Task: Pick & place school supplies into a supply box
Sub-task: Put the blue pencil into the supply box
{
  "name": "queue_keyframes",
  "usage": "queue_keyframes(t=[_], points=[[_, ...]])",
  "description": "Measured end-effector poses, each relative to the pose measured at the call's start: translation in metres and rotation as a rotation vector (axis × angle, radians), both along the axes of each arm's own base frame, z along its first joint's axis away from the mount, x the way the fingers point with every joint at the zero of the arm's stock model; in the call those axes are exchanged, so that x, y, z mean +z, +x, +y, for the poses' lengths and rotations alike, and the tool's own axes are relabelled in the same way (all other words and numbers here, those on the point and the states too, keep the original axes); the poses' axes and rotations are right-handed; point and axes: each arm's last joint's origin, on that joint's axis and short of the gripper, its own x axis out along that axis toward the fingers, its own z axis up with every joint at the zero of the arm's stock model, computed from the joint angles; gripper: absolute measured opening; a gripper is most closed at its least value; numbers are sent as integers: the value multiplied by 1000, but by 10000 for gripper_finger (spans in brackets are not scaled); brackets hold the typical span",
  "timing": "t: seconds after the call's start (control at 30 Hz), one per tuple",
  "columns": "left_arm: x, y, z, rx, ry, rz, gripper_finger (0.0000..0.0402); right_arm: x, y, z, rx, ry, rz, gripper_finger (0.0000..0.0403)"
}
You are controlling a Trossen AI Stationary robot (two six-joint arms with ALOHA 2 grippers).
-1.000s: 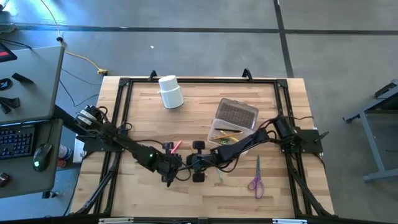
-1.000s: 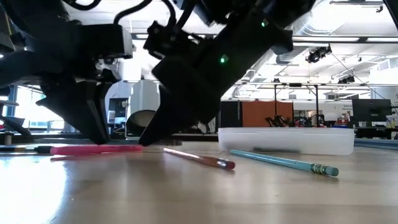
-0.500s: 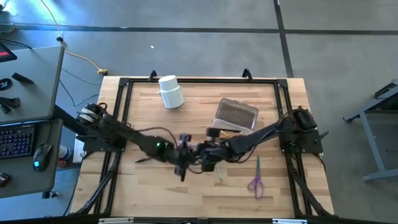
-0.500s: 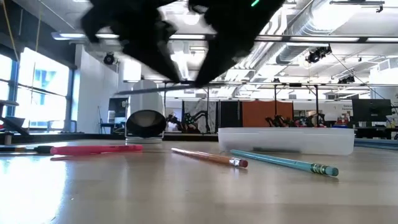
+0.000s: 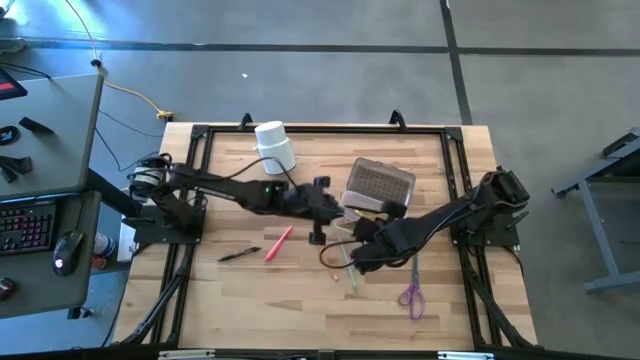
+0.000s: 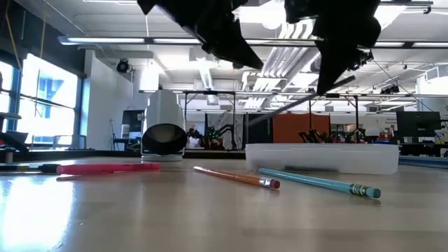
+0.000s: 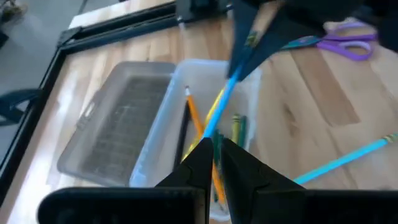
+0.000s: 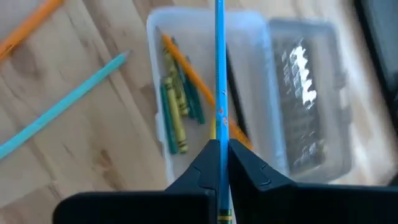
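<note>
While crayons (image 8: 174, 118) fill it, the supply box (image 8: 249, 37) lies open—lid folded back.

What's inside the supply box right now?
The supply box holds an orange pencil, green and yellow crayons and a dark pen. The blue pencil in the right gripper hides part of the floor, so more may lie there.

Stood on grey concrete floor (image 5: 300, 90). Grey desk (image 5: 45, 160) at left, with keyboard (image 5: 25, 228) and mouse (image 5: 65, 250). Far off, tall windows (image 6: 35, 105), ceiling ducts (image 6: 364, 21), orange partition (image 6: 301, 128).
</note>
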Motion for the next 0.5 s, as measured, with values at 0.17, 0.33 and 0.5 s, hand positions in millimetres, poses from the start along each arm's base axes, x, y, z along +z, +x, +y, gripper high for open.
queue_keyframes(t=[0.17,0.33,0.5], points=[[4,-8,9,43,-34,42,65,-17,-10,3,-51,35,37,6],[21,-37,10,103,-96,159,65,-49,-26,5,-112,40,48,8],[63,-82,13,241,-149,263,65,-72,-40,5,-145,64,60,6]])
